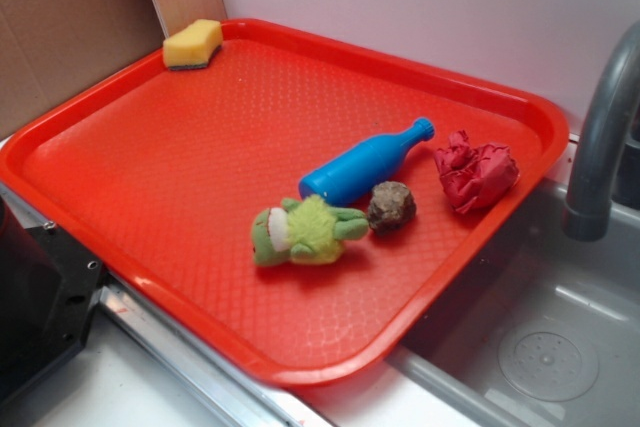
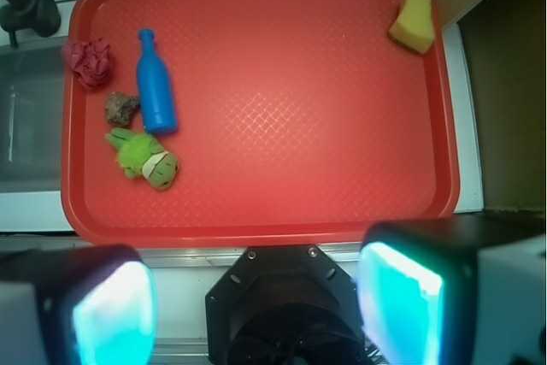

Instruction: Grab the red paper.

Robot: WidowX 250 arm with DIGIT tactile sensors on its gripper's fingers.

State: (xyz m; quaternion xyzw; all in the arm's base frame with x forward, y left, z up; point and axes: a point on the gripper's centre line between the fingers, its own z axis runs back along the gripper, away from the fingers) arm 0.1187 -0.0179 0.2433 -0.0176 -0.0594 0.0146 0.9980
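Exterior view: red paper (image 1: 476,173), crumpled dark-red ball, sits on the red tray (image 1: 180,177) close to its right rim, next to the sink (image 1: 545,347) and the grey faucet (image 1: 600,147). Brown rock (image 1: 390,207) lies just left of it, apart from it. Blue bottle (image 1: 365,163) lies on its side, body touching or nearly touching the rock, neck aimed toward the paper. Green plush toy (image 1: 305,231) lies just left of the rock. Yellow sponge (image 1: 193,44) rests on the tray's far-left corner. My pincer is not visible here; only a black part of the mount (image 1: 40,292) shows at lower left.

Wrist view: my pincer (image 2: 256,305) hangs over the tabletop edge, outside the tray (image 2: 282,108), fingers (image 2: 402,301) spread wide with nothing between them. Red paper (image 2: 91,63) is far ahead and off to the left of the pincer, against the tray's left rim. Bottle (image 2: 155,83) is just right of it, rock (image 2: 121,108) just below it, plush toy (image 2: 145,156) nearer to me. Sponge (image 2: 411,22) is ahead to the right, well apart. Faucet (image 2: 26,10) shows top left.
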